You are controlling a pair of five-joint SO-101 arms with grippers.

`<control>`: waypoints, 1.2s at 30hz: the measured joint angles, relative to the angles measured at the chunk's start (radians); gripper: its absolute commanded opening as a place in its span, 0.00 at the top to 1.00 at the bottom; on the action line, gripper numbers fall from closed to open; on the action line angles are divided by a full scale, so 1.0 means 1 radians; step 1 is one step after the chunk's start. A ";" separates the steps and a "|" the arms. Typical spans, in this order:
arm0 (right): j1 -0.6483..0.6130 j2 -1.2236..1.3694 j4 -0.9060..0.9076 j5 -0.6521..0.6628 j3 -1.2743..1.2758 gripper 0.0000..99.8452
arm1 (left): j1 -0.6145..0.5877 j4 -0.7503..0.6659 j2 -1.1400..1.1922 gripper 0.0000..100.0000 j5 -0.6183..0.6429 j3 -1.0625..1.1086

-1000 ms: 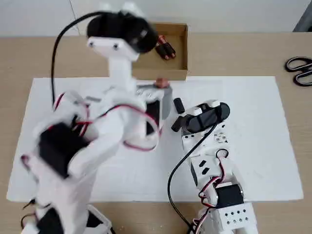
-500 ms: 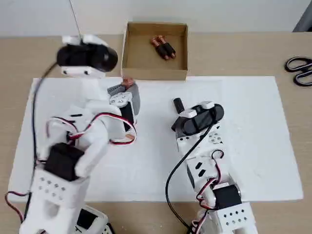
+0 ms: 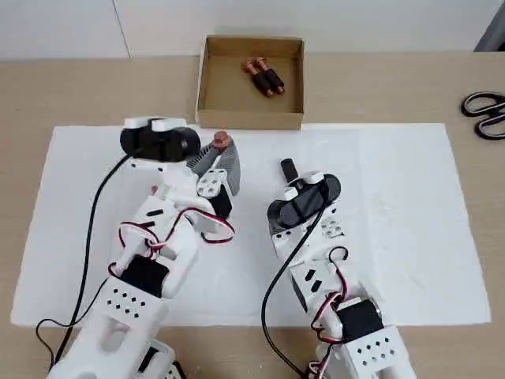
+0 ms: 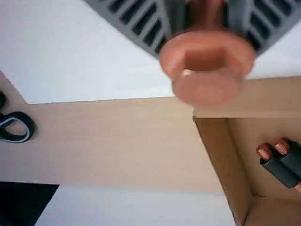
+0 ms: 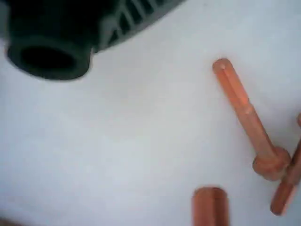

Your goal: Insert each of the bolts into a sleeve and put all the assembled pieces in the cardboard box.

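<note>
Left arm swings back from over cardboard box [image 3: 201, 79] onto white mat [image 3: 394, 197]; left gripper [image 3: 220, 155] carries bolt [image 3: 222, 140] along. Right arm leans slightly left around held sleeve [image 3: 289, 167].

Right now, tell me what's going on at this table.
The left gripper holds a copper bolt just short of the cardboard box, where two finished pieces already lie. The right gripper holds a black sleeve over the white sheet, with loose bolts lying on the sheet nearby.

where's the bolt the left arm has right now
The bolt sits in the left gripper; in the high view it is over the white sheet, just before the cardboard box, left of the black sleeve.
</note>
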 measured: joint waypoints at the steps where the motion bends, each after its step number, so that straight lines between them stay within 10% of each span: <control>1: -0.012 0.000 0.000 0.000 0.000 0.99 | 0.000 -0.008 0.000 1.00 0.000 0.005; 36: -0.066 0.000 0.000 -0.006 0.008 0.99 | 0.066 0.115 0.000 1.00 0.193 -0.032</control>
